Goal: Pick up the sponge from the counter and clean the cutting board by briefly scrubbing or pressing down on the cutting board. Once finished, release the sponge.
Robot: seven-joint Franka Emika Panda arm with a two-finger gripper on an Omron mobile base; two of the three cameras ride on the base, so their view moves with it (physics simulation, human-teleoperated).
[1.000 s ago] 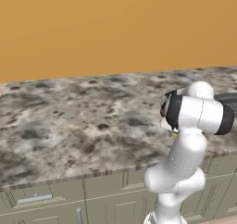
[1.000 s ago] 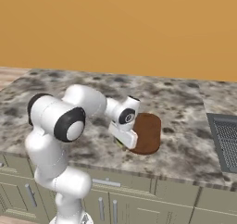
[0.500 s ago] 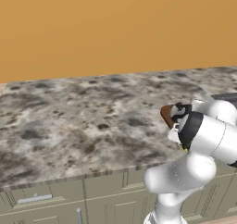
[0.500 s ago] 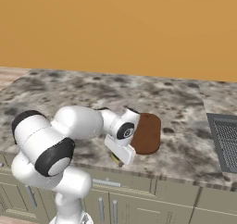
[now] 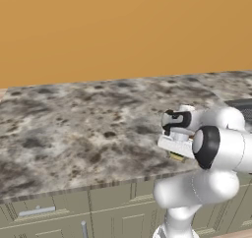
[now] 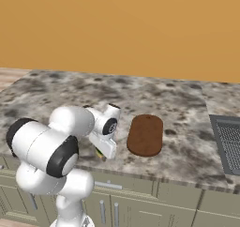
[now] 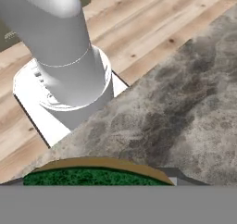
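Note:
The sponge, green on top with a yellow rim, is held in my gripper above the mottled stone counter, close to its front edge. My gripper is right down over the sponge, which sits between the fingers; the jaws look spread to the sponge's two ends. In the right base view the gripper points down with the sponge, left of the reddish-brown cutting board. The left base view shows the gripper above a yellow sliver of the sponge.
A dark sink grid is set into the counter at the far right. The counter's front edge runs just below the hand, with grey-beige cabinet fronts under it. A wood floor lies below.
The arm has swung from over the cutting board to the left and down, toward the counter's front edge. The board now shows whole, and the hand sits low with the sponge.

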